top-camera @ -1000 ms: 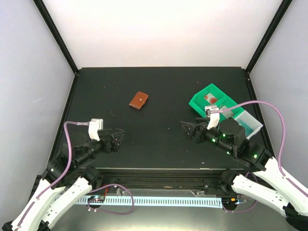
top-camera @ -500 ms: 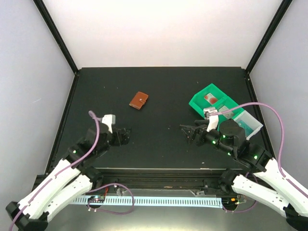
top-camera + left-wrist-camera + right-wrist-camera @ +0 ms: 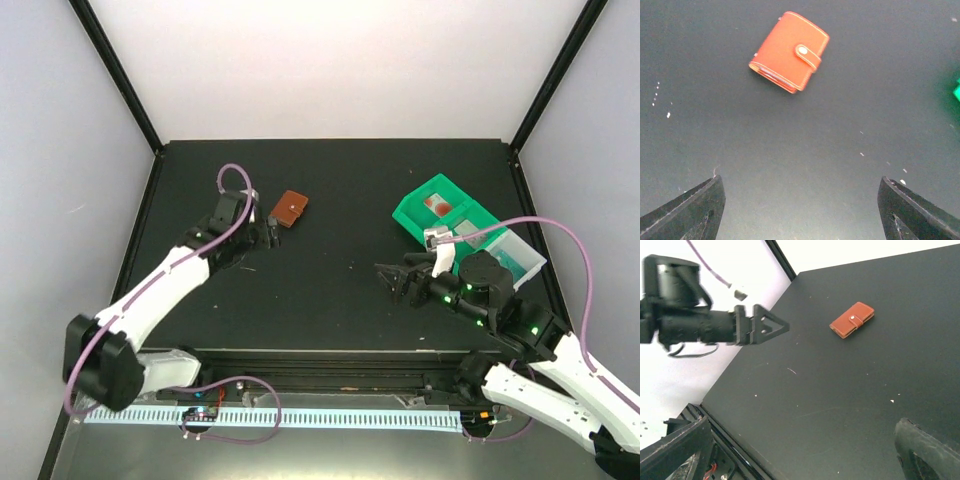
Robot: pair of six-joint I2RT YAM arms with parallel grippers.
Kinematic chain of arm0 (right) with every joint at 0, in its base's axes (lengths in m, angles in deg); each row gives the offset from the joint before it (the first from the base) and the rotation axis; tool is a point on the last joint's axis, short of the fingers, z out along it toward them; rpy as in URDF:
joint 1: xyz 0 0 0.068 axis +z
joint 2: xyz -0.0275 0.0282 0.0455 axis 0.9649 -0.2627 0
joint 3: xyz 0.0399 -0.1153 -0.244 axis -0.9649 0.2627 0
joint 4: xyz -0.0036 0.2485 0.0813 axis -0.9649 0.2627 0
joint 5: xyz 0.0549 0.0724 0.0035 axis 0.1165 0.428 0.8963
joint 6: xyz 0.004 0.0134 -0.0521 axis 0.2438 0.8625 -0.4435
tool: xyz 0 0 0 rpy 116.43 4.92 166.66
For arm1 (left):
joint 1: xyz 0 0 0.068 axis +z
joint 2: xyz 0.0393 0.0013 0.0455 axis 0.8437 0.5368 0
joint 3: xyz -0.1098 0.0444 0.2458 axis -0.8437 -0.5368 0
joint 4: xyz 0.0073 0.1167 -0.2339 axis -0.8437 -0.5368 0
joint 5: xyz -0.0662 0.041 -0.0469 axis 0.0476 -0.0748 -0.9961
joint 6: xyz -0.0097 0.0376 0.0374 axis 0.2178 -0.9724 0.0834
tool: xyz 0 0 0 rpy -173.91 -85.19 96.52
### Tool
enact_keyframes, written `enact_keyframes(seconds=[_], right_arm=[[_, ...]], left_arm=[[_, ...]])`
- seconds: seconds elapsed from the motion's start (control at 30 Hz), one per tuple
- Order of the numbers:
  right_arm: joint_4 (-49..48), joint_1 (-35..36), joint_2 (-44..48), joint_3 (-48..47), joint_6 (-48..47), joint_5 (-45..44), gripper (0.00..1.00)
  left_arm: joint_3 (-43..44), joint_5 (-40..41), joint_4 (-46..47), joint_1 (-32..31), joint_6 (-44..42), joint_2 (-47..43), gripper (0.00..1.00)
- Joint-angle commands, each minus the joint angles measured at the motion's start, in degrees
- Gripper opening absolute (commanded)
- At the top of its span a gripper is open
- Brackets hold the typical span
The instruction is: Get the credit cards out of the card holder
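The card holder (image 3: 289,208) is a small brown leather wallet lying shut, snap tab fastened, on the black table left of centre. It also shows in the left wrist view (image 3: 789,51) and the right wrist view (image 3: 852,320). No cards show at the holder. One pale card with a red blot (image 3: 436,204) lies in the green tray. My left gripper (image 3: 265,232) is open and empty, just near-left of the holder, its jaws wide apart (image 3: 800,185). My right gripper (image 3: 392,275) is open and empty (image 3: 802,427), far right of the holder.
A green compartmented tray (image 3: 412,216) stands at the right, with a pale blue clear box (image 3: 522,256) against its near side. Black frame posts rise at the table's back corners. The left gripper also shows in the right wrist view (image 3: 765,326).
My left arm has reached forward and to the right, bringing its open gripper close to the card holder. The right gripper has barely moved.
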Motion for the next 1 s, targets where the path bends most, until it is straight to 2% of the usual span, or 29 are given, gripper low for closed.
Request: enact_keyframes(seconds=[0.0,0.1,0.27,0.4,0.53,0.67,0.97], right_arm=[[0.42,-0.27,1.11,0.27,0.75,1.14,1.0],[0.45,-0.26,1.75,0.18,1.02,1.21,1.0],[0.28,-0.24,2.0,0.39,1.5,0.77,1.0],[-0.01,-0.3,1.75,0.2,2.16,1.29,1.0],[-0.19,-0.29,1.94,-0.1,2.69,1.5,1.0],[0.24,-0.26,1.99,-0.29,2.65,1.17,1.0],[0.71,-0.25,1.43,-0.91,2.76,1.42,1.0]], left_arm=[[4.61,-10.44,4.29,7.94,-2.0,10.32,0.84],[6.54,-16.66,8.37,12.66,-1.5,16.53,0.79],[10.07,-20.84,13.57,16.23,-2.2,25.12,0.72],[11.86,-21.9,16.35,18.06,-2.11,30.25,0.59],[13.39,-23.05,19.84,19.82,-2.62,34.9,0.57],[15.75,-27.54,22.47,21.46,-3.16,39.81,0.55],[21.69,-29.1,21.32,22.28,-5.22,47.41,0.53]])
